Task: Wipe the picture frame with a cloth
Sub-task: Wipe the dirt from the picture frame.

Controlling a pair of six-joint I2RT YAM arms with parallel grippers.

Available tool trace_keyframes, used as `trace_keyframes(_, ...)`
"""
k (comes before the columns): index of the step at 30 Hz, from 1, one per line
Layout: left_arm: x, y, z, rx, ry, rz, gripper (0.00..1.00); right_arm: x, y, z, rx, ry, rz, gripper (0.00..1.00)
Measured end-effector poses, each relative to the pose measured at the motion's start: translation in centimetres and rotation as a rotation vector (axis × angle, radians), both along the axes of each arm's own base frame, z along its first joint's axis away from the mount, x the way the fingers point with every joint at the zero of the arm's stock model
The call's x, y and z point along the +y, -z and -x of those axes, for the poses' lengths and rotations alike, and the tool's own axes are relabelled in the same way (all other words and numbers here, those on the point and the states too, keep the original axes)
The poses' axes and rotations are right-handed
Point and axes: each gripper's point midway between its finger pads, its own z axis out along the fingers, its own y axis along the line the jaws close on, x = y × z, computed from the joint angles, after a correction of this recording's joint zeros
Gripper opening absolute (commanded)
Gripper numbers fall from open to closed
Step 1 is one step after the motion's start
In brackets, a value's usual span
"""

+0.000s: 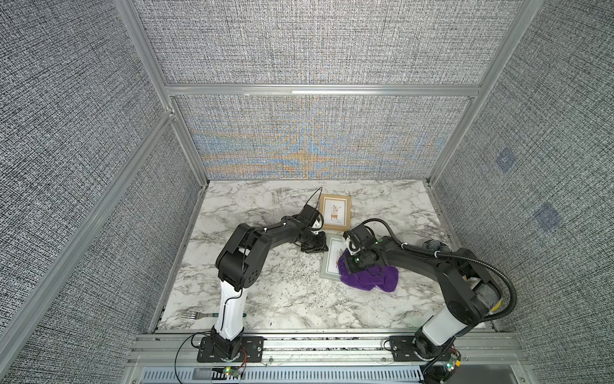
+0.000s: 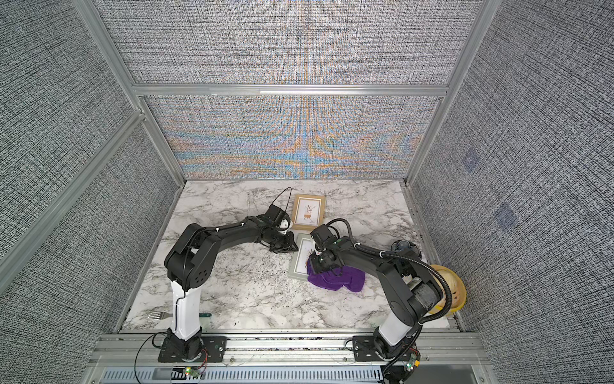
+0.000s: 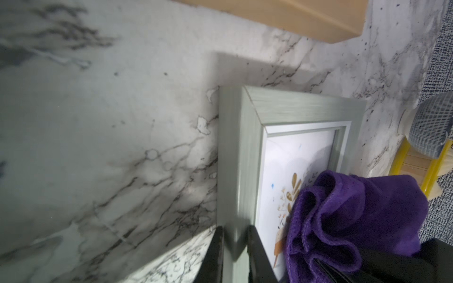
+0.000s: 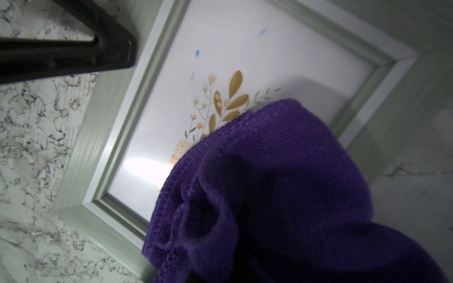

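Two frames lie flat mid-table: the green frame [image 1: 325, 262] nearer, a wooden frame [image 1: 335, 212] just beyond. The left gripper [image 3: 234, 235] pinches the green frame's left rail, jaws nearly closed; the right gripper [image 1: 350, 266] is clamped on the bunched purple cloth [image 1: 375, 279], resting on that frame and trailing right. A hard stroke could twist the frame out of that one-sided pinch or shove it into the wooden frame. A fork [image 1: 196, 314] lies well clear, near left.
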Motion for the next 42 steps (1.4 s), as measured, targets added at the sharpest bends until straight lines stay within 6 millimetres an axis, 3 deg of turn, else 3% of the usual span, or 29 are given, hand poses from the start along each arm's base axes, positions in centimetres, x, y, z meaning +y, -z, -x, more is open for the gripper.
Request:
trace_keyframes(6,0.0,0.0,0.1,-0.015,0.025,-0.001,0.15,-0.7,0.3,-1.5,0.023,0.076,0.018,0.00)
trace_keyframes(13,0.1,0.1,0.1,-0.057,0.087,0.000,0.15,-1.3,-0.7,-7.4,-0.089,0.164,0.043,0.00)
trace_keyframes(16,0.1,0.1,0.1,-0.059,0.089,0.000,0.14,-1.4,-0.8,-8.5,-0.113,0.177,0.052,0.00)
trace_keyframes(20,0.1,0.0,0.0,-0.056,0.072,-0.006,0.13,-1.2,-0.7,-7.3,-0.125,0.153,0.039,0.00)
trace_keyframes(28,0.3,0.0,-0.1,-0.029,0.017,-0.018,0.13,1.5,-0.3,-1.4,-0.099,-0.044,-0.008,0.00)
trace_keyframes(32,0.3,0.0,-0.1,-0.018,-0.002,-0.026,0.12,1.8,-0.7,1.0,-0.005,-0.087,-0.034,0.00)
trace_keyframes(42,0.3,0.0,-0.1,-0.012,-0.002,-0.035,0.12,0.3,0.2,0.6,0.123,-0.029,0.113,0.00)
